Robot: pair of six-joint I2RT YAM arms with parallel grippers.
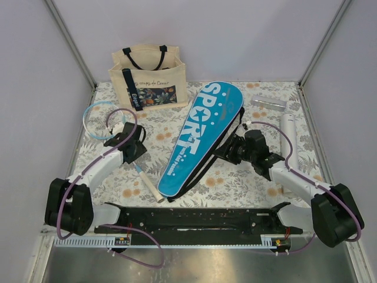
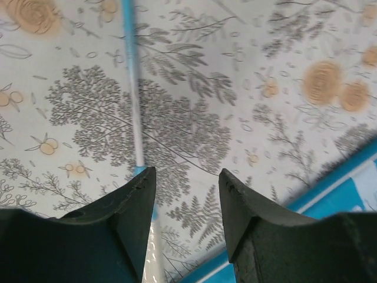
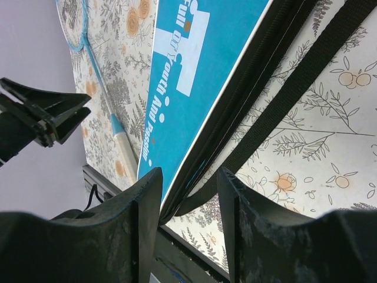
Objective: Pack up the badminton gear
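Lying along the table's left side, the one racket in view pointed its light-blue frame away from the arms and its white handle toward them. The left gripper hung over the thin shaft with its jaws apart, the shaft running just inside one finger, so the left arm was plainly the nearer. Behind stood the beige tote, its script too small to read surely. The blue case lay diagonally at mid-table, lettered SPORT in white, with "Full of Youth And Passion" in smaller type. The right gripper, jaws also apart, straddled the case's right-hand edge beside its black strap. The white tube lay far right, lengthwise away from the arms.
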